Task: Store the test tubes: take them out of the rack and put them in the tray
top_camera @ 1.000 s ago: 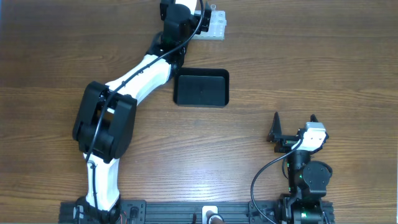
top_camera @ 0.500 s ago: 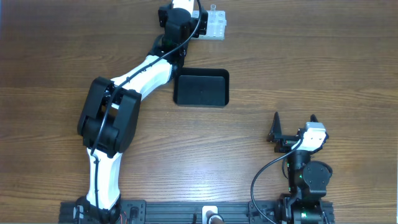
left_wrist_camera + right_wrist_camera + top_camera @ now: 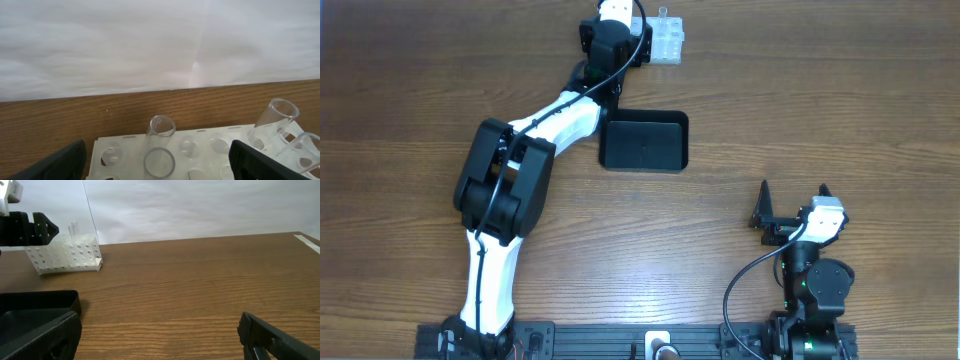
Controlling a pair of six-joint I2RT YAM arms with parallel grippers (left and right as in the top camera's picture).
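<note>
The left arm (image 3: 555,120) stretches far across the wooden table (image 3: 840,90), its gripper (image 3: 158,150) spread wide open over the white rack (image 3: 667,44). The right arm (image 3: 810,270) sits folded near its base, its gripper (image 3: 794,196) open too and holding nothing. The black tray (image 3: 643,145) lies near the rack on the arms' side, and clear test tubes (image 3: 274,117) stand in the rack, one of them between the left fingers.

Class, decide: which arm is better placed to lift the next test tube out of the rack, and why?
Left. The left gripper is at the rack, jaws open with a test tube in line between them. The right gripper sits near its own base, far across the table from the rack.
</note>
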